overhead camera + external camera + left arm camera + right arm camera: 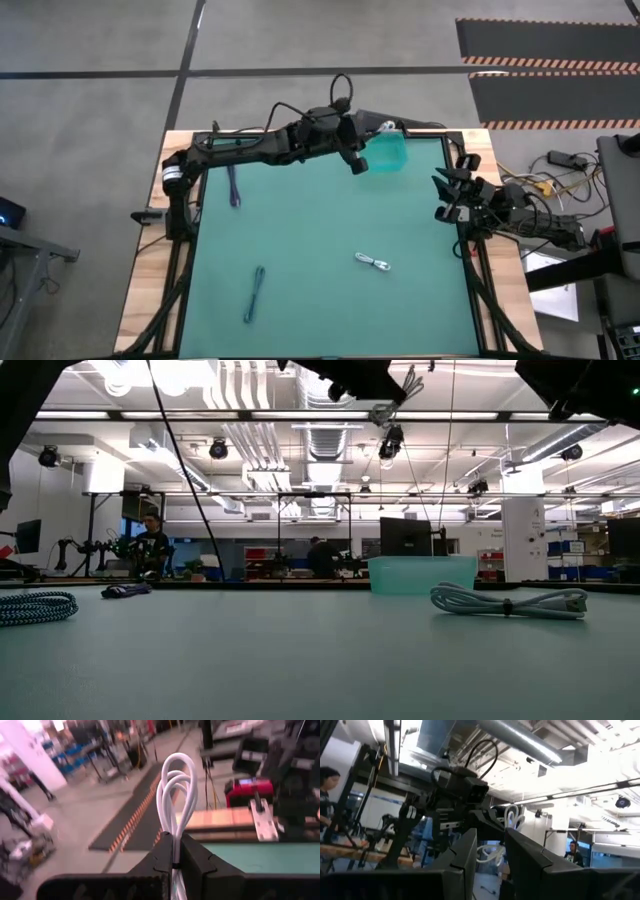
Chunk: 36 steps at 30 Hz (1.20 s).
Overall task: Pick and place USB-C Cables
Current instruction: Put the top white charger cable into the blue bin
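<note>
The left gripper point(372, 141) is clamped on a white coiled cable point(176, 795) just beside the teal bin point(392, 155); released short, those loops could snag the rim and spill outside.

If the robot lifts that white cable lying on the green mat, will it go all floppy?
Probably only a little. The white cable is tied around its middle, so it should lift as one bundle. Its loose loop ends may droop. It looks thin and light, so a push would likely slide it across the mat.
</note>
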Tool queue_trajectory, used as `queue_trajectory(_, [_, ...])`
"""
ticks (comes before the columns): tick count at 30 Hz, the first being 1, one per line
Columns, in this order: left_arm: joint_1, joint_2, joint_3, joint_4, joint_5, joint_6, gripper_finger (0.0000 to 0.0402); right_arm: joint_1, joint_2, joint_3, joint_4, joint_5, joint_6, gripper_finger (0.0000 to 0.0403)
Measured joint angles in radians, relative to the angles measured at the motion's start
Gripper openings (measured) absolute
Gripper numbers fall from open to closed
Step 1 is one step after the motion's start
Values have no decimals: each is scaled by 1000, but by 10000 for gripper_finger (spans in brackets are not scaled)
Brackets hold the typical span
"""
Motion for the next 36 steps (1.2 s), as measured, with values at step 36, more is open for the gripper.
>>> queue_trajectory(36, [147,368,165,122,76,-72,3,2,1,0,9,1,12,93])
